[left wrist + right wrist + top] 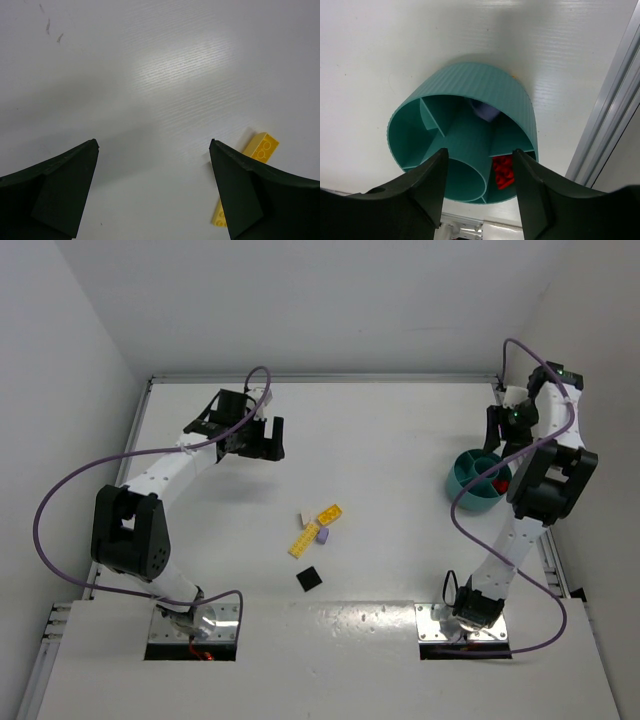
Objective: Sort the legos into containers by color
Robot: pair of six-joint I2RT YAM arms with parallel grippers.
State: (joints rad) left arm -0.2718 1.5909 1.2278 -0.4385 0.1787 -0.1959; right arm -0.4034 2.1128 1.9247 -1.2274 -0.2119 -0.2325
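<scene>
The round teal dish (pixel 460 483) stands at the right of the table, with a red brick (pixel 498 483) in it. In the right wrist view the dish (pixel 485 82) holds red bricks (pixel 503 171) in one compartment and a pale purple piece (pixel 485 110) in another. My right gripper (pixel 480 152) hovers over the dish, open and empty; it also shows in the top view (pixel 495 435). Mid-table lie a white brick (pixel 305 516), a yellow brick (pixel 329 513), a long yellow plate (pixel 304 540), a pale purple brick (pixel 323 535) and a black square (pixel 309 579). My left gripper (pixel 262 435) is open and empty, behind and a little left of them. In its wrist view (pixel 154 142) the yellow brick (pixel 262 147) and plate (pixel 219 216) show beside the right finger.
White walls close the table at the back and sides. An aluminium rail (pixel 605 130) runs along the table's right edge, close to the dish. Purple cables loop from both arms.
</scene>
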